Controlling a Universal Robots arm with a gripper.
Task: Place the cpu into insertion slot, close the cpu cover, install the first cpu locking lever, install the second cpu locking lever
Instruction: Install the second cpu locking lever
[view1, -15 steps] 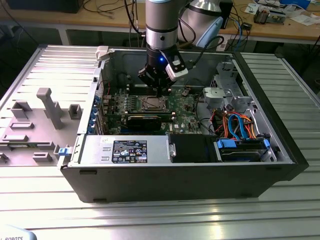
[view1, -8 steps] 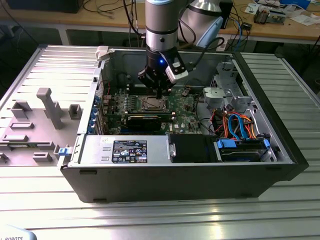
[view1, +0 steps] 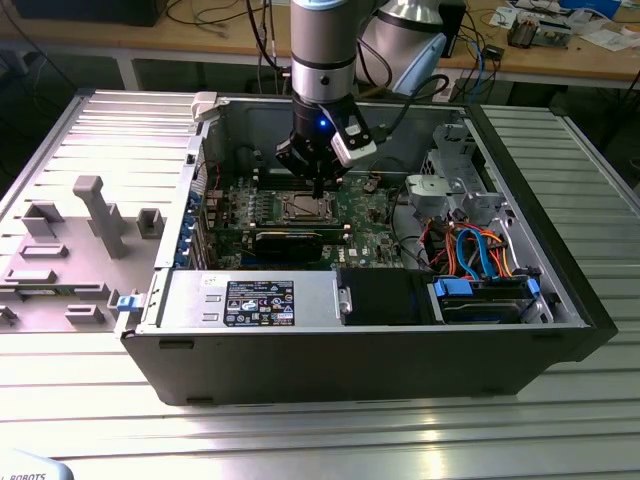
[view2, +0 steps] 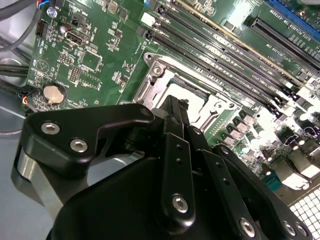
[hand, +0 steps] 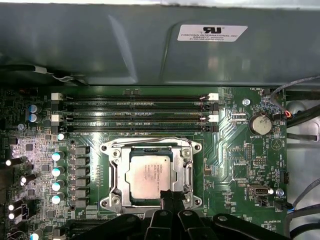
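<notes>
Your gripper (view1: 318, 186) hangs inside the open case (view1: 560, 330), right over the slot (view1: 303, 208) on the green board (view1: 375, 232). In both wrist views its black fingers (hand: 171, 199) come together into a narrow tip at the slot's edge; they look closed or nearly so, and you can see nothing held between them. Whether the tip actually touches the metal there cannot be told.

Look at the first wrist view: the cpu (hand: 151, 173) lies flat in the slot (hand: 112, 202), its grey top showing through the window of the cover (hand: 186, 172), which lies down around it. The fingers hide the slot's near edge, so that part of the cover is out of sight. You cannot make out how the locking levers stand; the thin wire along the slot's far side is too fine to judge.

In the second wrist view the gripper body (view2: 165, 200) blocks only the near part of the slot (view2: 155, 75); two corners and much of the bright cpu top show past the fingers (view2: 176, 112).

Beside the slot, the black memory sockets (hand: 135, 112) run in parallel rows, and a coin cell (hand: 260, 123) sits beyond their end.
</notes>
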